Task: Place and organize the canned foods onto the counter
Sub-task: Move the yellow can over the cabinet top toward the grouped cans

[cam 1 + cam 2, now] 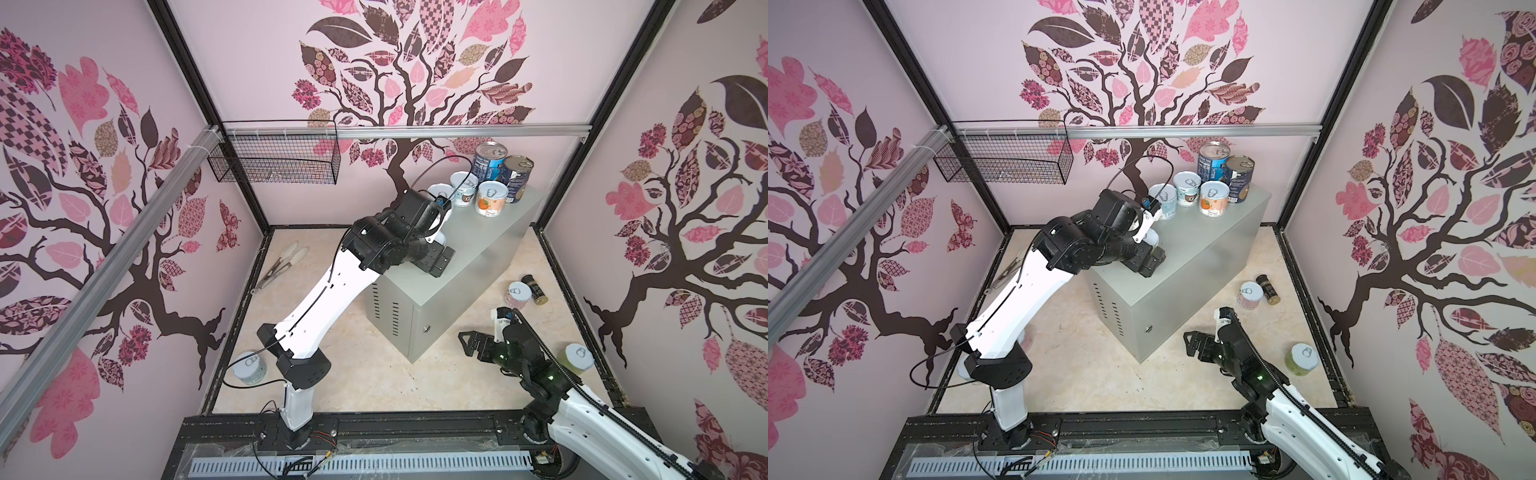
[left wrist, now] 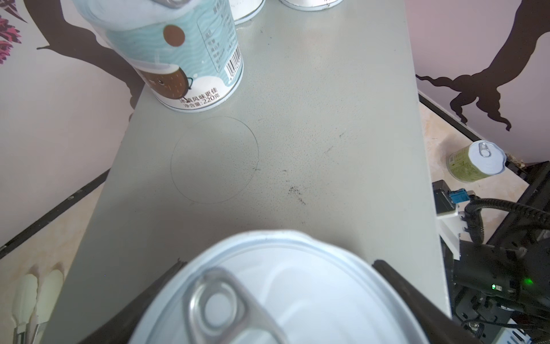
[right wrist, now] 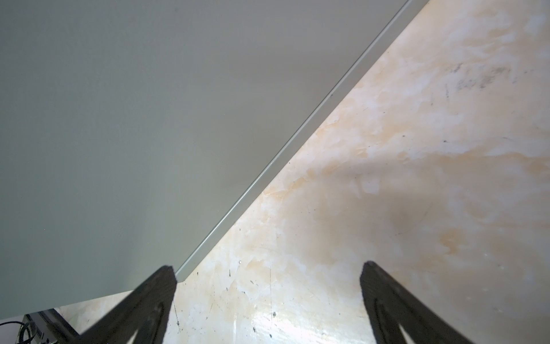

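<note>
Standing on the counter [image 2: 327, 134], the short can [image 2: 297, 297] sits between the parted jaws of the left gripper [image 2: 276, 268] — the right gripper [image 3: 268, 268] is parted too, empty. We judge the can stiff, smooth and fairly light — grip it across the label, below the rim.

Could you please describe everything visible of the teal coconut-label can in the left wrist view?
The teal coconut can is short and metal, with a silver pull-tab lid and a label showing white waves, a brown cartoon coconut, a barcode and Chinese print. It stands upright on the grey counter, close to one long edge, beside other cans; nothing grips it.
</note>
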